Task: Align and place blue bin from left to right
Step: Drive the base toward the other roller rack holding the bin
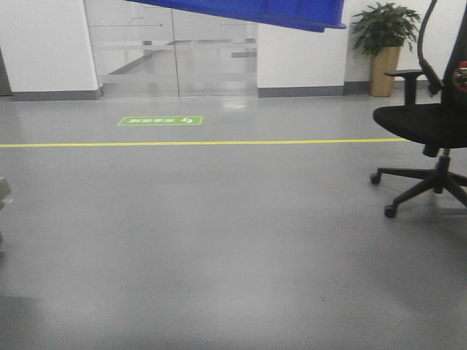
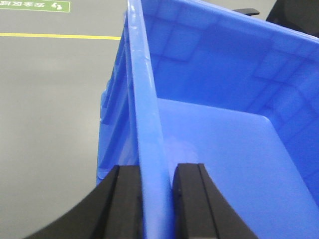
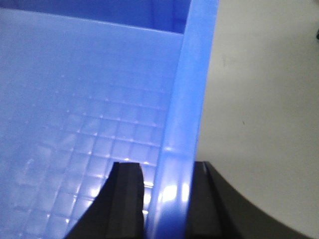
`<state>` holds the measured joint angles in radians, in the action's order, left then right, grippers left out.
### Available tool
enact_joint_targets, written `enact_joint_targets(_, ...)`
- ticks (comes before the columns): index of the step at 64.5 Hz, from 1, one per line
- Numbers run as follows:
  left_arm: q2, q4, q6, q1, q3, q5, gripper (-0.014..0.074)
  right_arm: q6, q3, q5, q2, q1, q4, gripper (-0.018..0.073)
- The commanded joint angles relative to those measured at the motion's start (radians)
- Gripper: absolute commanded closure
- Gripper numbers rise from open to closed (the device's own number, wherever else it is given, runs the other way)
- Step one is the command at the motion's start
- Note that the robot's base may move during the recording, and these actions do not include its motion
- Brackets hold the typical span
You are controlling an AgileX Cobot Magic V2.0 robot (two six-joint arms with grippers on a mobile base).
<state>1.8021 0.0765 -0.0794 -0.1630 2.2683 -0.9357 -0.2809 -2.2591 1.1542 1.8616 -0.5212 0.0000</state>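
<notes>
The front camera sits low, facing across the floor (image 1: 219, 240) toward glass doors (image 1: 175, 51), with the blue bin (image 1: 248, 11) clipping its top edge. The wrist cameras look out past the left gripper (image 2: 157, 199) and right gripper (image 3: 167, 199), close to that bin's rim. The left and front views share the yellow line (image 1: 204, 143).

The left hand (image 2: 157, 174) pinches the rim of the blue bin (image 2: 219, 139) above grey floor (image 2: 50, 109).

Green floor sticker (image 1: 160, 120) bears white characters
The lettering is too small and blurred to read in the front view, but larger and clearer in the left wrist view.
</notes>
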Motion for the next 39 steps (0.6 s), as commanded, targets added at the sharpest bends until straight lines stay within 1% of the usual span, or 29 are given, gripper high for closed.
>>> enact_joint_targets(1, -0.022, -0.001, 0.016, -0.001, 0.015, 0.116, 0.0708, 0.036, -0.020, -0.070, -0.028, 0.001, -0.016, 0.0711)
enact_joint_targets(39, -0.022, -0.001, 0.016, -0.001, 0.015, 0.116, 0.0708, 0.036, -0.020, -0.070, -0.028, 0.001, -0.016, 0.0711)
